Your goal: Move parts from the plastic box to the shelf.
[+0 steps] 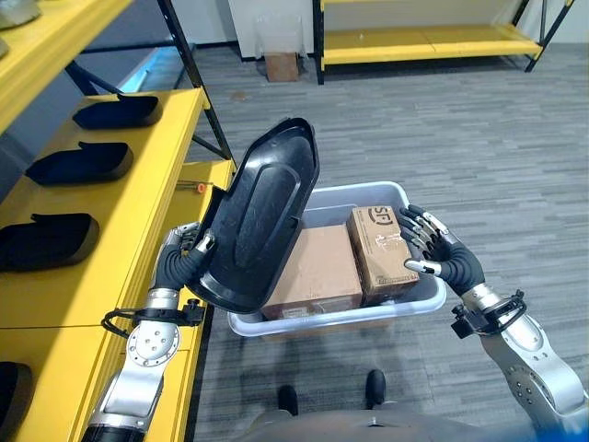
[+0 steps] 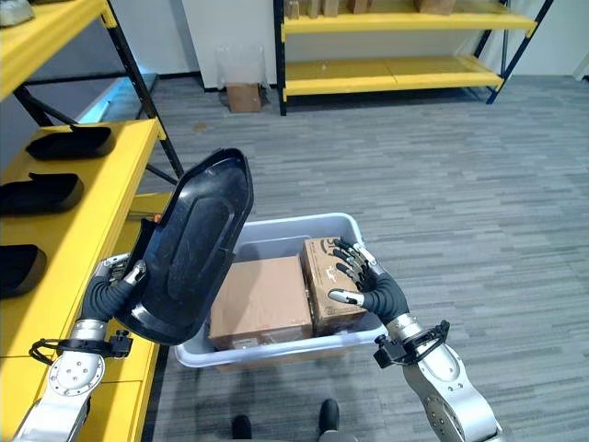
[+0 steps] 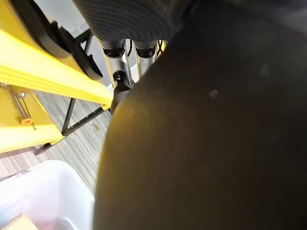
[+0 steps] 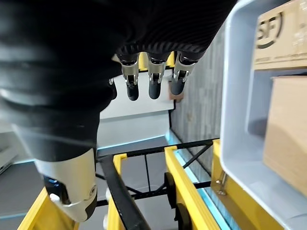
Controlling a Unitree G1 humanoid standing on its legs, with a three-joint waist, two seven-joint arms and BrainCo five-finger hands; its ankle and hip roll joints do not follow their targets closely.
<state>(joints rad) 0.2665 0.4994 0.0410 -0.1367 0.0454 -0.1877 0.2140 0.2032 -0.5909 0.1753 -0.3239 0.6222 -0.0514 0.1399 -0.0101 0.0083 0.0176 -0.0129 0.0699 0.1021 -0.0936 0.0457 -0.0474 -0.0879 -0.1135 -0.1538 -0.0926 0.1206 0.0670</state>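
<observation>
The left hand [image 1: 187, 250] has its fingers [image 2: 134, 273] curled round the lower edge of a large black moulded part [image 1: 259, 214], holding it tilted upright over the left end of the plastic box [image 1: 419, 304] — the part's broad hollow face turns toward the camera and hides that corner of the box. The box sits on the grey floor [image 1: 460, 129] just beside the yellow shelf [image 1: 138, 207], and inside it lie two cardboard cartons: a wide flat brown carton [image 1: 317, 269] and, touching it on the right, a smaller printed carton [image 1: 382, 250] standing on edge. The right hand [image 2: 363, 276] hovers at the box's right rim above the printed carton, fingers [image 4: 152, 85] straight and spread, gripping nothing. On the shelf to the left, similar black parts [image 1: 81, 163] already lie in a row, one behind the other. A small orange-handled tool [image 3: 24, 115] rests on the shelf's lower level close behind the held part. Farther back a second yellow rack [image 1: 433, 41] stands against the wall, with a small brown box [image 1: 282, 66] on the floor beside it.
</observation>
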